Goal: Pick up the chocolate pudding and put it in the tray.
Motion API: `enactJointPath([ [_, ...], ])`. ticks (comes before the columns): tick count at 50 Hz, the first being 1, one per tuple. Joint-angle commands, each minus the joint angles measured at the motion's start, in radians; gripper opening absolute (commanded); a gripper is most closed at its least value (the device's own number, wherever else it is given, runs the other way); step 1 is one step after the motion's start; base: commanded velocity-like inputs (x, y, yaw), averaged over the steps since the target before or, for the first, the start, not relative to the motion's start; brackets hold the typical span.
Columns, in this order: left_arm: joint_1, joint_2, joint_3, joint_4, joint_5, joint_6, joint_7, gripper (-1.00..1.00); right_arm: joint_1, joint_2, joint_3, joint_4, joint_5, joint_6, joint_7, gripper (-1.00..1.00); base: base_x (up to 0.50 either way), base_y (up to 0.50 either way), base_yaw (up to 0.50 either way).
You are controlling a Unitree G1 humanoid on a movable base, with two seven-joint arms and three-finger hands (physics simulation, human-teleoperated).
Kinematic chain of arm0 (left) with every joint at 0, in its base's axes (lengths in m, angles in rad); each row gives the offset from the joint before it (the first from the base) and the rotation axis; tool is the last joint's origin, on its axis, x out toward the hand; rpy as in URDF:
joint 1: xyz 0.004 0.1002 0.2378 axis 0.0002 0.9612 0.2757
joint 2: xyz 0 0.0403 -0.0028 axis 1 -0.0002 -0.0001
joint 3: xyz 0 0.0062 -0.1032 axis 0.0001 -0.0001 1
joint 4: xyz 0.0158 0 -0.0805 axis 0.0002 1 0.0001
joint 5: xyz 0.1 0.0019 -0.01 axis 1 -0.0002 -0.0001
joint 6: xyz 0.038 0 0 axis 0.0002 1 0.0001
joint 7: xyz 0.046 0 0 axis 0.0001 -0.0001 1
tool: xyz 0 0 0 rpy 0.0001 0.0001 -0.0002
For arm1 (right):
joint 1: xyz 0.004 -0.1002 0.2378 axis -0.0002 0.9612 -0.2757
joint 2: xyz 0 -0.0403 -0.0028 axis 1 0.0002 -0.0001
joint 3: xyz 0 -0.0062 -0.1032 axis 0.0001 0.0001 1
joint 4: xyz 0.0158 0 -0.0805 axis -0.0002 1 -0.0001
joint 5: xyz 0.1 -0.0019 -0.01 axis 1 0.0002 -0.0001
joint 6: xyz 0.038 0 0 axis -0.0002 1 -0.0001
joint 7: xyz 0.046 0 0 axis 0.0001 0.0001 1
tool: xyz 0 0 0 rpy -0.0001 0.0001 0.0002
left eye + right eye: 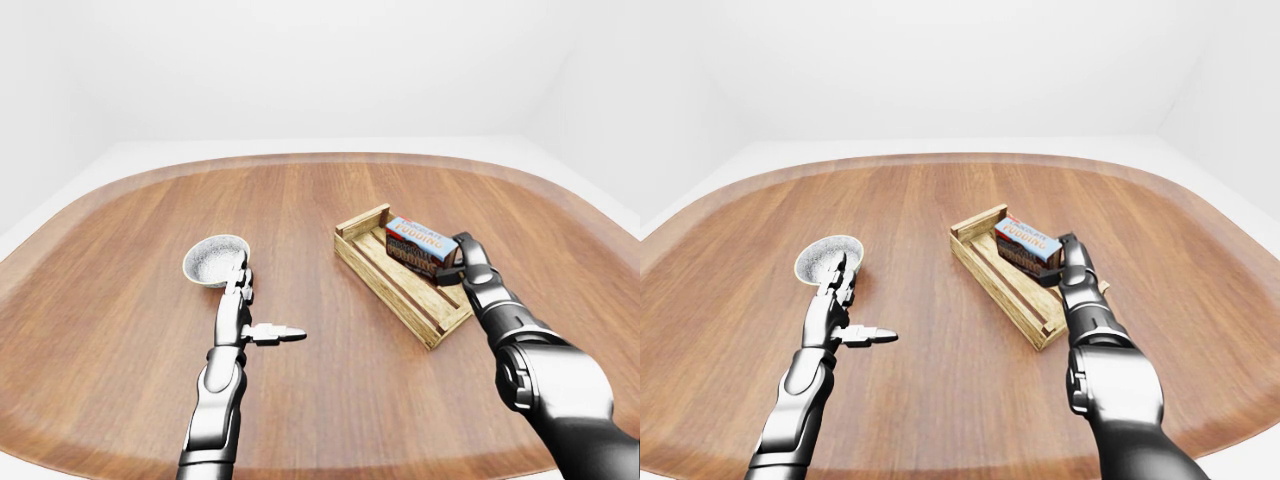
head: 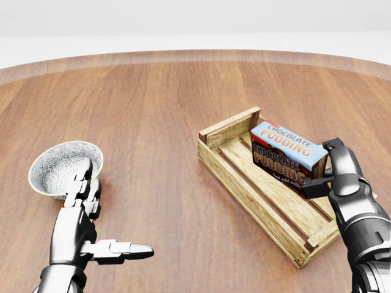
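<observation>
A round wooden table [image 2: 183, 110] fills most of the head view, pale walls behind it at the top of the frame; a slatted wooden tray [image 2: 244, 183] lies at an angle in the right half of that view, its long side running from upper left to lower right. The pudding box [image 2: 287, 155] is in the air above the tray, toward its upper right side, tilted up on one long edge with the printed face turned toward the camera; its lower edge is still clear of the slats. The right hand [image 2: 333, 171] comes in from the lower right of the frame; its fingers [image 2: 317, 186] wrap the right end of the box, one across the dark lower face and others behind the top edge, so the hand is holding the box. At the left of the frame a speckled grey bowl [image 2: 58, 165] stands on the table; the left hand [image 2: 91, 226] hovers just below it, spread wide and empty, thumb pointing right, fingertips overlapping the bowl's rim in the picture.
</observation>
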Motion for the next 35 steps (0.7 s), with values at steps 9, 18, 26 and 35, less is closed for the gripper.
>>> enactJointPath([
  [9, 0.005, -0.001, -0.001, -0.014, 0.005, 0.015, -0.004, 1.0, 0.06, -0.002, -0.009, -0.001, -0.038, 0.019, 0.006, -1.0, 0.0, 0.0, 0.0],
  [18, 0.007, -0.001, -0.002, -0.024, 0.005, 0.022, -0.003, 1.0, 0.067, 0.0, -0.015, 0.0, -0.036, 0.018, -0.003, -1.0, 0.0, 0.0, 0.0],
  [26, 0.007, -0.001, -0.002, -0.024, 0.005, 0.023, -0.003, 1.0, 0.07, 0.002, -0.022, 0.001, -0.032, 0.013, -0.025, -1.0, 0.0, 0.0, 0.0],
  [35, 0.007, -0.001, -0.002, -0.024, 0.005, 0.022, -0.004, 1.0, 0.081, 0.012, -0.033, 0.003, -0.018, -0.036, -0.058, -1.0, 0.0, 0.0, 0.0],
])
